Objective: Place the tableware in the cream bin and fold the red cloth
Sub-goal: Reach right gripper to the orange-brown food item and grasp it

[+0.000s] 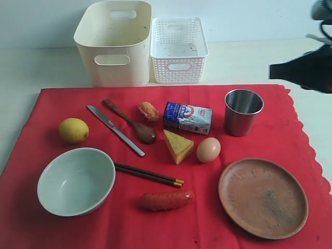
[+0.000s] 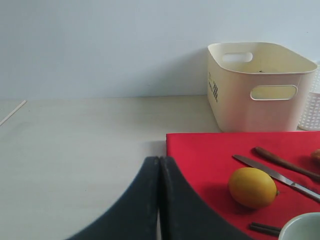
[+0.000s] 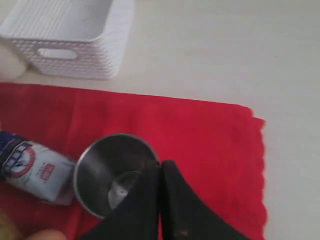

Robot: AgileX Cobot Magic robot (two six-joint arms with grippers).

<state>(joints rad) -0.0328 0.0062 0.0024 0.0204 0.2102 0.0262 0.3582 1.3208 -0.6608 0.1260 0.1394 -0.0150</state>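
The red cloth (image 1: 46, 109) covers the table front. On it lie the pale bowl (image 1: 76, 180), wooden plate (image 1: 262, 197), steel cup (image 1: 243, 111), knife (image 1: 115, 129), dark spoon (image 1: 129, 120) and chopsticks (image 1: 149, 174). The cream bin (image 1: 114, 41) stands empty behind the cloth. My right gripper (image 1: 272, 71) hovers shut, high at the right; in its wrist view the right gripper (image 3: 160, 164) hangs over the steel cup (image 3: 112, 175) rim. My left gripper (image 2: 160, 159) is shut on nothing, above bare table beside the red cloth (image 2: 200, 155) edge, and is out of the exterior view.
Food lies among the tableware: lemon (image 1: 73, 129), milk carton (image 1: 188, 117), cheese wedge (image 1: 178, 146), egg (image 1: 208, 150), sausage (image 1: 166, 199) and a fried piece (image 1: 149, 110). A white lattice basket (image 1: 179, 49) stands right of the cream bin.
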